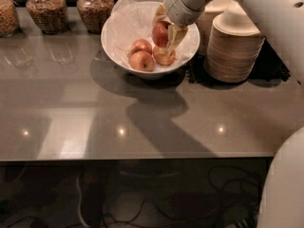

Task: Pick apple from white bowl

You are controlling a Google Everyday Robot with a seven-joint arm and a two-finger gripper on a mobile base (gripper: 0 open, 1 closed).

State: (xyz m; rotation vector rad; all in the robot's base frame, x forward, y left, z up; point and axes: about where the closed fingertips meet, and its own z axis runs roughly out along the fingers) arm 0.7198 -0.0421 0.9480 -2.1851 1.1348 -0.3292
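Observation:
The white bowl, lined with crinkled white paper, stands at the back middle of the grey table. My gripper reaches down into it from the upper right. It is shut on the red apple and holds it just above the others, toward the bowl's right side. Three paler apples lie in the bowl below: one at the front, one behind it, and one under the gripper.
Stacks of tan disposable bowls stand right of the white bowl on a black mat. Glass jars of grains line the back left. The table's front edge runs across, with cables on the floor below. My white body fills the lower right.

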